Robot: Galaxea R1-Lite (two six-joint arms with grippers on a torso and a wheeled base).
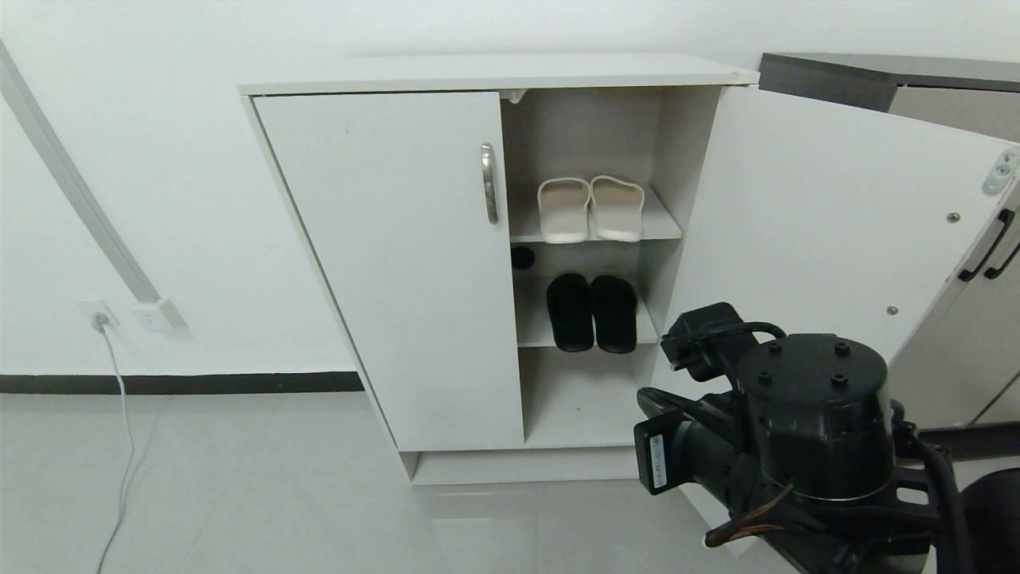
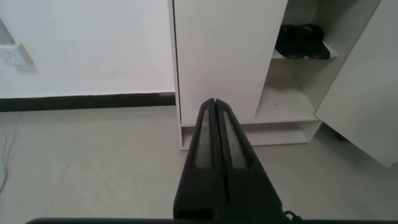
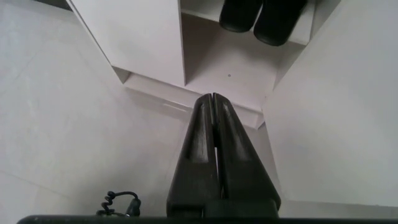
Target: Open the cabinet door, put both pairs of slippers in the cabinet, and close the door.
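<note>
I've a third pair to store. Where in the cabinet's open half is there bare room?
The bottom compartment is bare, bordered above by the shelf holding the black slippers and by the open right door beside it. The top shelf is crowded: the white slippers span most of it. The black pair leaves only narrow strips.

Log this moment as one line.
white slippers: upper shelf | black slippers: lower shelf | right door: open | left door: shut | left end effector: shut, empty | right end effector: shut, empty
</note>
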